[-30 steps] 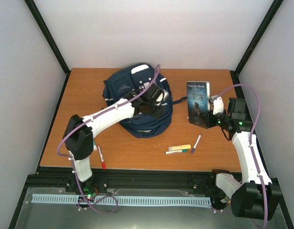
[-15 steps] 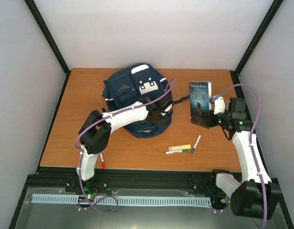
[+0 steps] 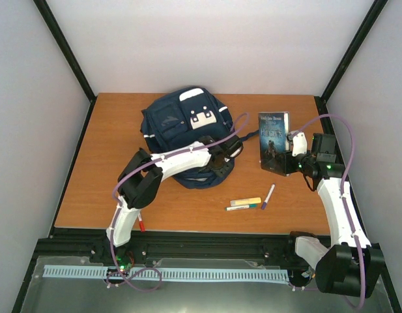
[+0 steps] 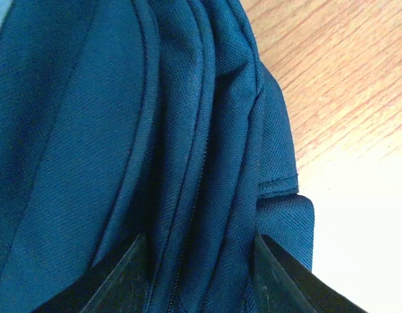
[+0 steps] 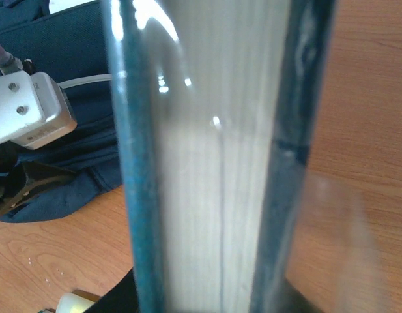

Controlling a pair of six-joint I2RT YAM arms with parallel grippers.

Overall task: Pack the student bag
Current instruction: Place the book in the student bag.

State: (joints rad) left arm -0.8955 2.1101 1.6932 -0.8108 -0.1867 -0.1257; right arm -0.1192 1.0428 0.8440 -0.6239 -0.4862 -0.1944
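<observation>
nearest the arm bases, a red-capped marker (image 3: 141, 223) lies on the brown wooden table (image 3: 90, 189). further right lie a pale yellow highlighter (image 3: 246, 201), a thin green-and-white pen (image 3: 240, 207) and a purple-capped pen (image 3: 268, 195). beyond these, the right gripper (image 3: 288, 160) is clamped on the lower part of a dark-covered paperback book (image 3: 272, 138), held upright; whether the book touches the table cannot be told. the left gripper (image 3: 228, 151) sits at the near-right flank of the large navy blue fabric backpack (image 3: 178, 120), which lies slumped on the middle-to-far part of the table, white patches facing up. in the left wrist view its fingers (image 4: 119, 277) stand apart astride a fold of fabric along a zipper seam; whether they pinch it cannot be told. handling judgement: the backpack is soft and limp, likely light while unfilled, and will sag or slide rather than hold its mouth open. take hold at a stitched seam, zipper edge or pull, not on flat cloth, and lift one lip. the book is stiff and glossy; grip it firmly across the page block.
</observation>
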